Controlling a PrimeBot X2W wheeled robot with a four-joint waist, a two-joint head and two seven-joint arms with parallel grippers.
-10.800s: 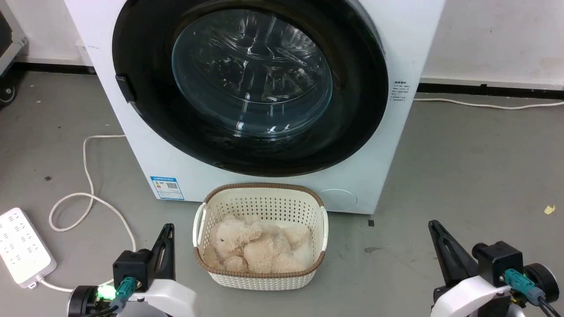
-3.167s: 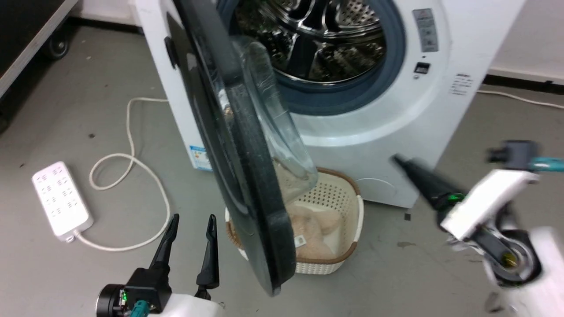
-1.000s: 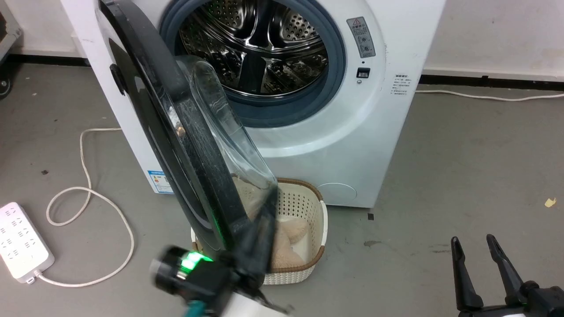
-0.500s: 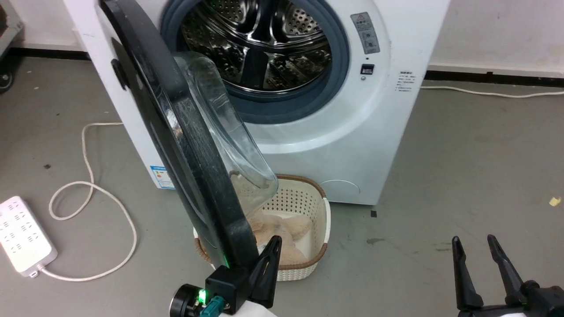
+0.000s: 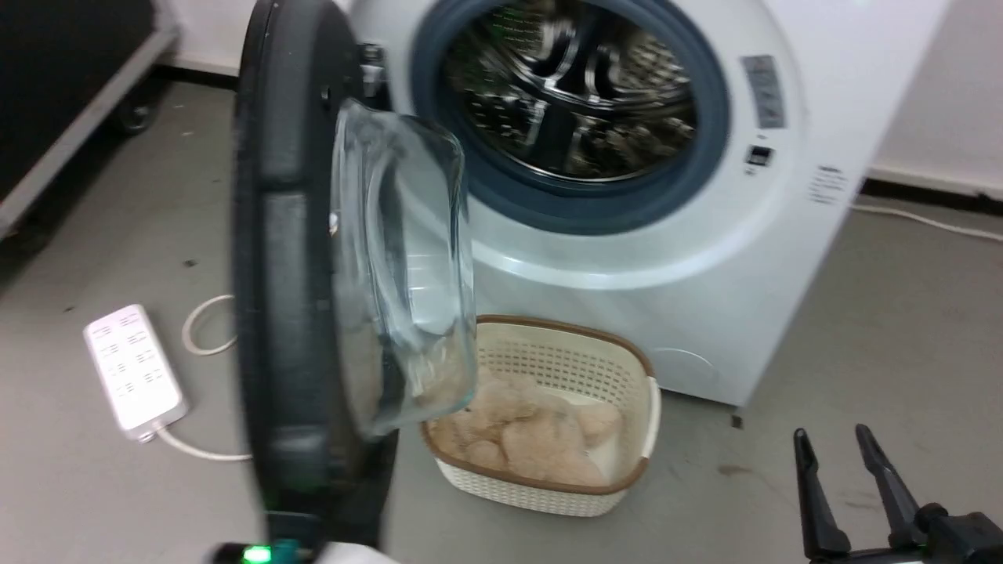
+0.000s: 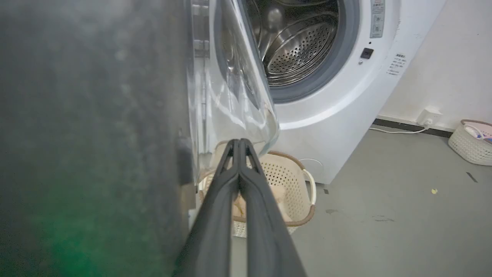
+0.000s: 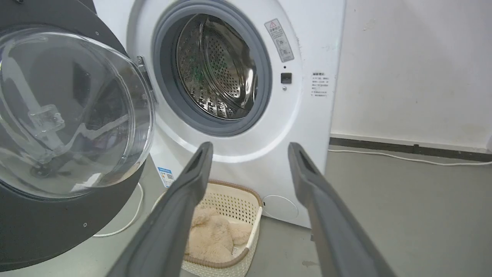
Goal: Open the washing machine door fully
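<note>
From my head camera, the washing machine door [image 5: 290, 274] stood edge-on at ten o'clock, walling off the left. The drum mouth [image 5: 572, 94] at one o'clock was unobstructed; the basket [image 5: 564, 362] blocked the way beneath it. Bare floor [image 5: 901, 337] at four o'clock lay free. My left gripper [image 6: 239, 144] sat tight beside the door, perhaps touching.

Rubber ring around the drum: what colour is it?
The rubber ring is grey-blue; the right wrist view shows it best.
</note>
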